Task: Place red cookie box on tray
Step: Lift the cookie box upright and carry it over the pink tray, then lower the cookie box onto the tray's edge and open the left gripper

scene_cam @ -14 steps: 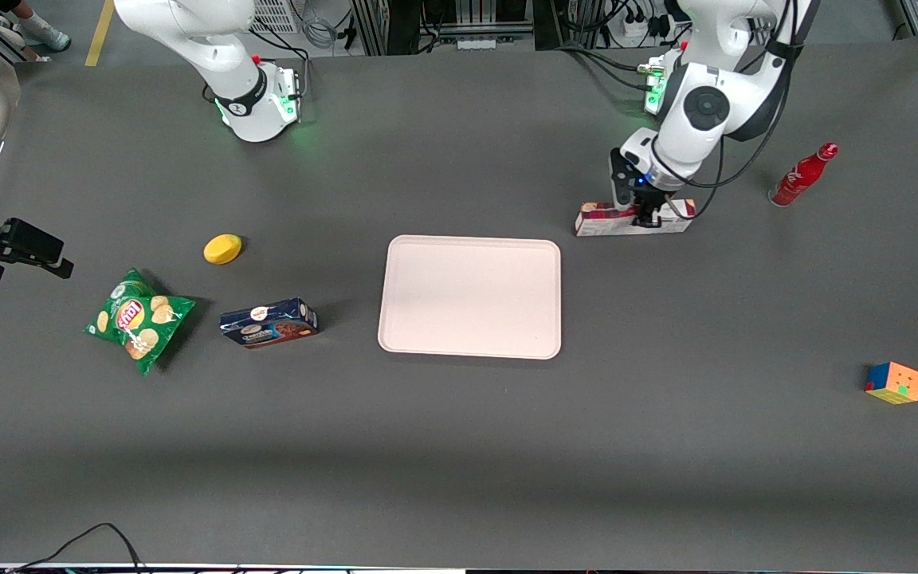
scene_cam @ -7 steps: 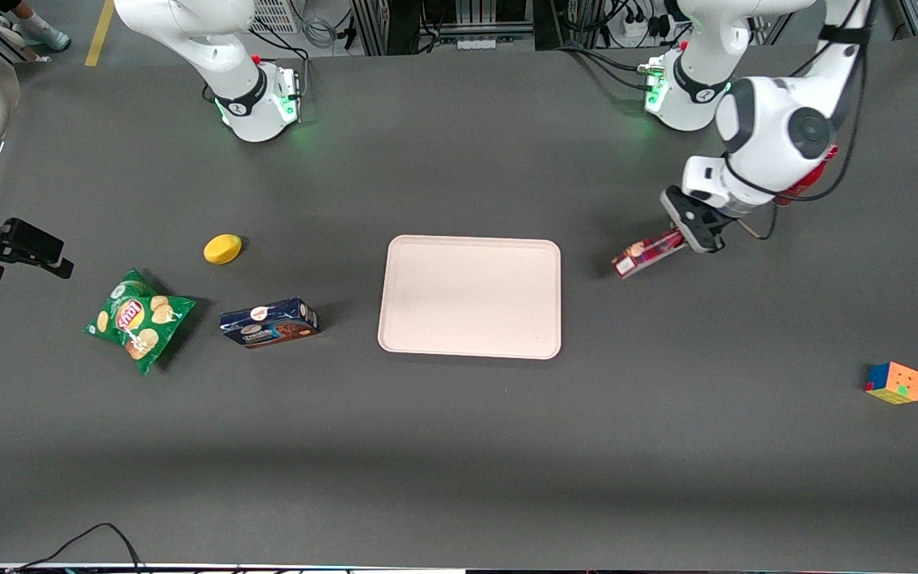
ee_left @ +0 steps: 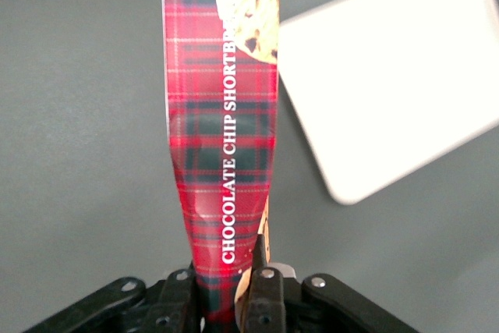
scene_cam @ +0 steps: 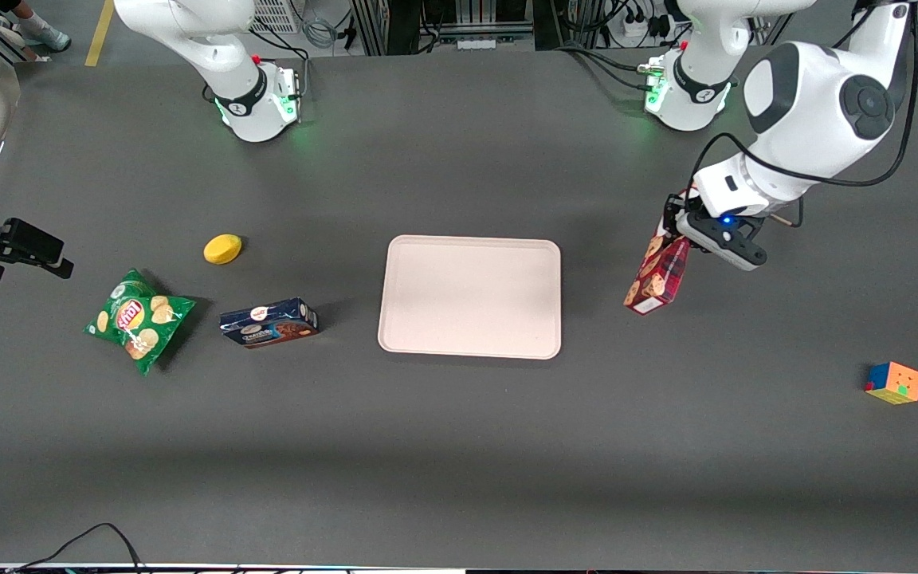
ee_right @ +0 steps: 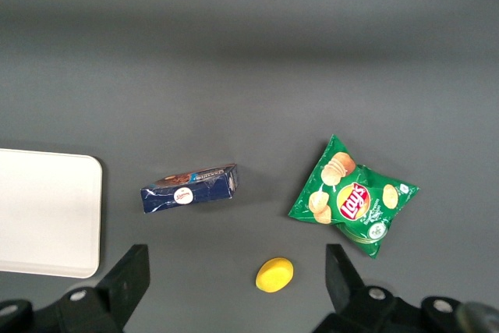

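**Box gripped at one end, tray not yet reached**

Nearest the front camera on the working arm's side you have the colour puzzle cube (scene_cam: 894, 383), well clear of the job. Farther in sits the tray (scene_cam: 470, 296), bare, with the blue cookie box (scene_cam: 268, 322), the green crisp bag (scene_cam: 137, 320) and the yellow lemon-like object (scene_cam: 222, 249) strung out toward the parked arm's end of the table.

Your red cookie box (scene_cam: 657, 273) hangs in the air near the tray's edge on the working arm's side, not over it. The gripper (scene_cam: 678, 226) is closed on the box's upper end, and the long body slopes down toward the front camera.

Look at the wrist view: the red cookie box (ee_left: 224, 138) narrows visibly where the fingers (ee_left: 263, 292) pinch it. Judge it as a light, thin-walled carton that crushes easily and holds fragile contents. An end grip leaves the long free length prone to swing, so a hold nearer the middle would likely be steadier. Carry it gently and lay it down flat.
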### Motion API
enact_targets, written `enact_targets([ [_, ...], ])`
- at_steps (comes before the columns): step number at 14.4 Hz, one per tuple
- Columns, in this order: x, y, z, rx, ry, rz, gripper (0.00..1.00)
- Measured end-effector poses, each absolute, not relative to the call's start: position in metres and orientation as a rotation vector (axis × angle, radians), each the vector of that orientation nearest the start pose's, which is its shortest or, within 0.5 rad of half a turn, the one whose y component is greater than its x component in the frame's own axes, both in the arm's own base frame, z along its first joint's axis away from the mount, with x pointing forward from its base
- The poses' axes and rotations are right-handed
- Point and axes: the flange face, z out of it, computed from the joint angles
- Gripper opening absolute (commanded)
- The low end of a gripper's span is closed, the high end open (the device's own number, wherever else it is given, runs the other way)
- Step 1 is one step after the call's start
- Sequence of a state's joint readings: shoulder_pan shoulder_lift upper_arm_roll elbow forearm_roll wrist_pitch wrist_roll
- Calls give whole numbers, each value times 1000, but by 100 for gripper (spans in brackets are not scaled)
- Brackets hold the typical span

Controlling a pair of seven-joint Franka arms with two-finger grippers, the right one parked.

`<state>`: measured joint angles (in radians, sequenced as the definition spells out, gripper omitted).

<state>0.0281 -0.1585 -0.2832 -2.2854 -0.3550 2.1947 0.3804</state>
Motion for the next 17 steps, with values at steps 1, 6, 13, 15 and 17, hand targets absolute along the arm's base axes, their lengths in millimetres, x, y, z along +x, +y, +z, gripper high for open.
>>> enact_targets([
  [1,480,-154,433,-3326,612,-149,0],
  [6,477,-253,450,-3302,287,-150,0],
  [13,465,-338,324,-3213,230,-80,0],
  [15,470,-340,299,-3229,216,-65,0],
  [17,474,-342,283,-3249,200,-63,0],
])
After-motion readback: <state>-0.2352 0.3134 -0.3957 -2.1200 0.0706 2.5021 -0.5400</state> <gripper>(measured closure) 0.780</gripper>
